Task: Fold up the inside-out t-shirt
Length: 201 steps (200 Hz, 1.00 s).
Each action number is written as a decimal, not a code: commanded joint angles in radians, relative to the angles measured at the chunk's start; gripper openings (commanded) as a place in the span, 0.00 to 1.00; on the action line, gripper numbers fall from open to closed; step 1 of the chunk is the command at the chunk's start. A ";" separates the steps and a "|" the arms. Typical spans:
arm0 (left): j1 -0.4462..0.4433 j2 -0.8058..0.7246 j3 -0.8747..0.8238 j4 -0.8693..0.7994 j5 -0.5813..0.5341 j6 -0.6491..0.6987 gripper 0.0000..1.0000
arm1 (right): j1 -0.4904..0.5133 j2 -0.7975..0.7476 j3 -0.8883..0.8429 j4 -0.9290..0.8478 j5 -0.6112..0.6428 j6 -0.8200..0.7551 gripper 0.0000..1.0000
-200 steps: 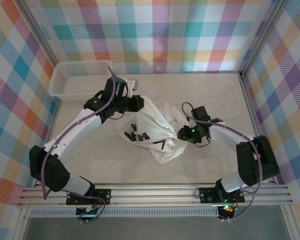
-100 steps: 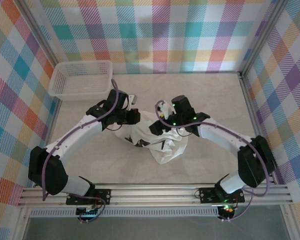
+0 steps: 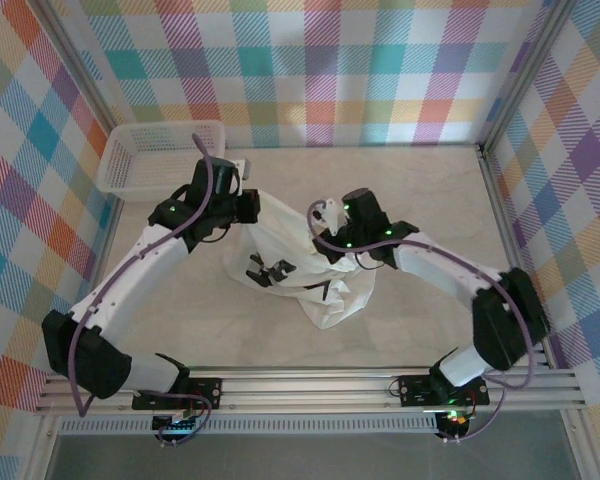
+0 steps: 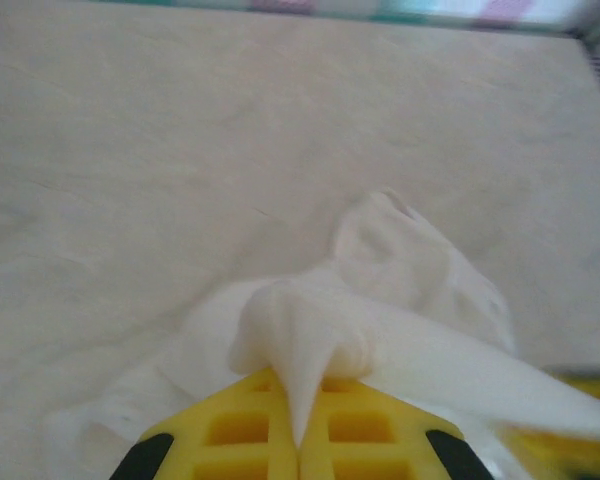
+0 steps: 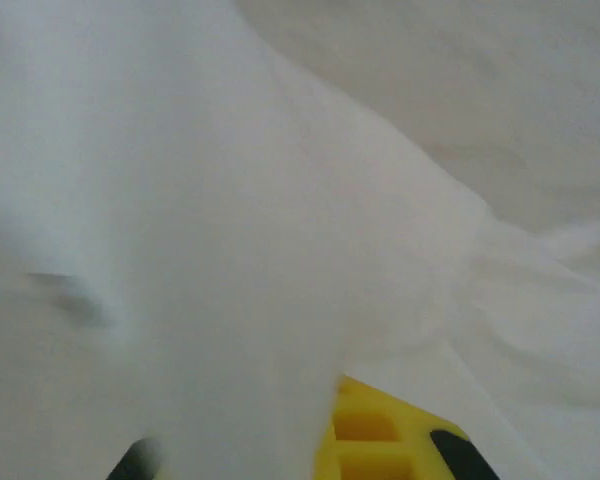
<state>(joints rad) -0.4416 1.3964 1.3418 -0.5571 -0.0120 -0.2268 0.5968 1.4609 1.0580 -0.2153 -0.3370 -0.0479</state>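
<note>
Both grippers pinching the t-shirt mid-table!
Left gripper [image 4: 298, 390] has its fingers squeezed together on a bunched fold of the white t-shirt [image 3: 300, 265]. Right gripper [image 3: 332, 245] is clamped on the cloth too, with fabric draped over its fingers. The shirt lies crumpled at the centre of the table [image 3: 430, 180], top edge stretched between the two, black print showing.

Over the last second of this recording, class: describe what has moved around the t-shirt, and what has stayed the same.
The right tool swung from the right of the t-shirt up and left over it, then shut on a fold. The left tool, gripping the far edge throughout, drew back and left, stretching the fabric. The basket and the shirt's near end stayed put.
</note>
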 commanded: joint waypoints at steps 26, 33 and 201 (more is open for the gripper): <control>0.110 0.294 0.088 0.185 0.028 0.052 0.34 | -0.169 -0.160 -0.010 0.338 -0.621 0.572 0.00; 0.110 0.308 0.087 0.210 0.078 0.032 0.46 | -0.177 -0.155 0.007 0.333 -0.619 0.591 0.00; -0.268 0.125 -0.071 0.348 0.144 0.046 0.15 | -0.235 -0.018 0.152 0.070 -0.538 0.622 0.00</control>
<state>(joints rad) -0.6800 1.5295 1.1835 -0.2359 0.2115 -0.1539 0.3550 1.4567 1.1988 -0.0921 -0.9138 0.5694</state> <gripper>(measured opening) 0.427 0.062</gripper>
